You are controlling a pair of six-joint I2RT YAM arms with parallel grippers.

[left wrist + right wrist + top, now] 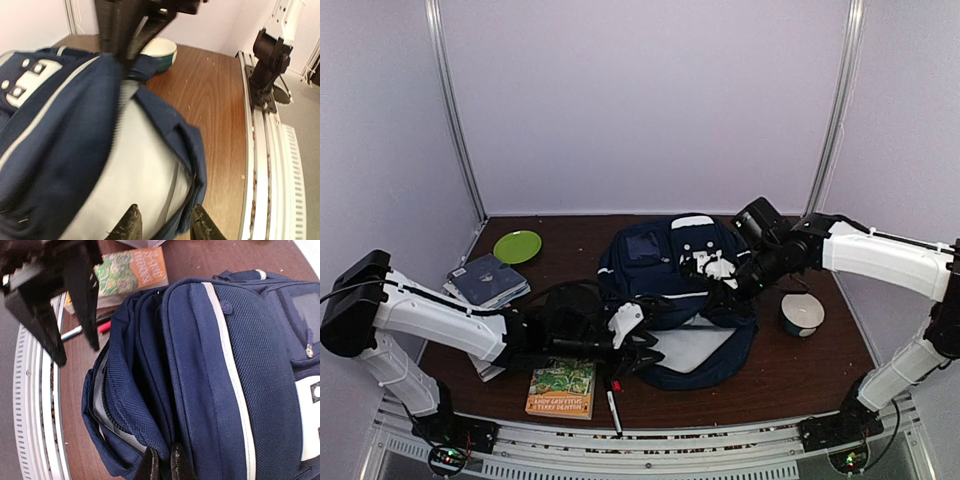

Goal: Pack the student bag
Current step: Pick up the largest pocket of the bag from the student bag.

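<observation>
A green plate (517,246) lies at ten o'clock from the student bag (670,300). A stack of blue booklets (485,281) sits at nine, and a paperback (561,388) with a pen (614,405) beside it at seven. The left gripper (165,224) stands spread, astride the bag's open rim at six o'clock. The bag lies mid-table, grey lining showing. The right gripper (162,460), pressed together, pinches bag fabric on the three-o'clock side. A bowl (802,314) sits farther out at three.

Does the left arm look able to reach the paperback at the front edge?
Probably yes: the paperback lies uncovered just beside the left claw, nothing stacked on it, though the claw straddles the student bag rim.
</observation>
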